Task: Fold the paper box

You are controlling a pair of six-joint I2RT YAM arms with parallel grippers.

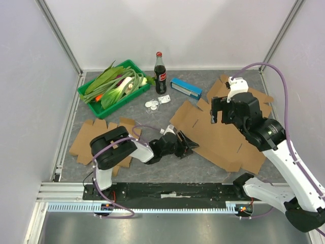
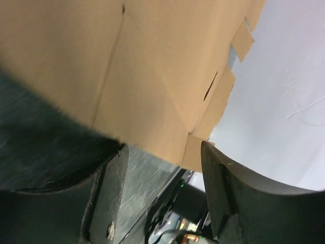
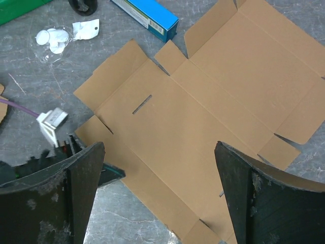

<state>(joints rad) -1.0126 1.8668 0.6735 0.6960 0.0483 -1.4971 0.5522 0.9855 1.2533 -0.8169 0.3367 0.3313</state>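
Starting out: left tool (image 1: 187,145) part-open at the edge of the flat box (image 1: 223,137), right tool (image 1: 219,113) wide above, both empty; next, likely pinch that edge and lift.

Bottle (image 1: 160,74) upright behind flat box blank (image 1: 213,143), green tray (image 1: 90,105) far left, bare tabletop (image 1: 167,170) near edge

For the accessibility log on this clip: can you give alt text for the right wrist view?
An unfolded cardboard box blank lies flat on the grey table, between the wide-open fingers of the right gripper. A blue carton and white scraps lie beyond it.
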